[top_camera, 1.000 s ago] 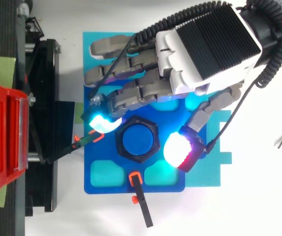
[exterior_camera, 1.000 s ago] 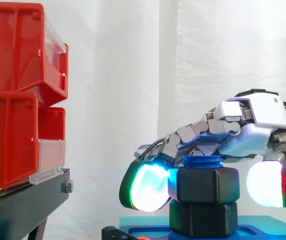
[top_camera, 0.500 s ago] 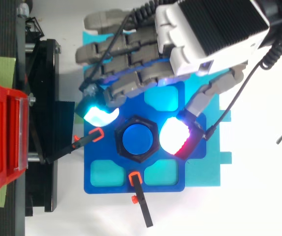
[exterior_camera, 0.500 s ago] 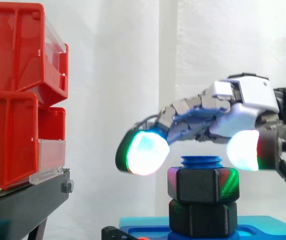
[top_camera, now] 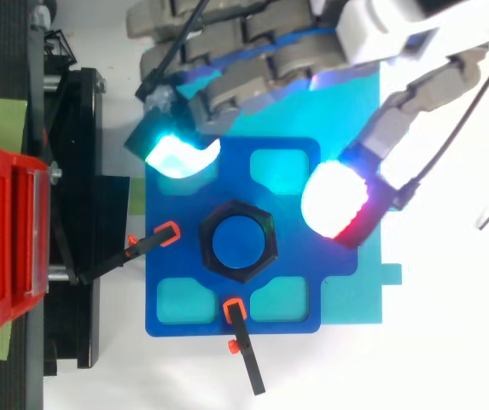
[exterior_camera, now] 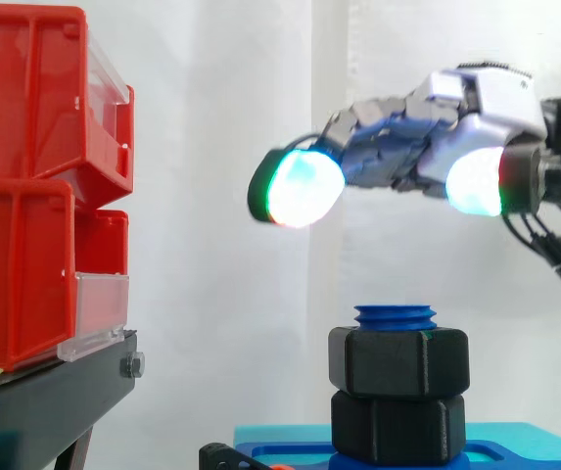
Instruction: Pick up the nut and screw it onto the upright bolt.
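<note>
Overhead, the spread, empty hand [exterior_camera: 427, 147] hangs above the nut [exterior_camera: 398, 362] on its bolt [exterior_camera: 395, 315], near red bins [exterior_camera: 25, 196].

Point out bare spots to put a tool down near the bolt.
Bare table right of the blue plate, and the strip below it beside the clamp. Crowded left, at the stand and bins; hand hangs over the plate's top edge.

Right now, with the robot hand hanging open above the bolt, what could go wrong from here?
1. The robot hand holds nothing. If the nut is only lightly threaded on the bolt, it may work loose.
2. If the hand descends again, its thick fingertips could bump the nut or the orange-tipped clamps on the blue base.
</note>
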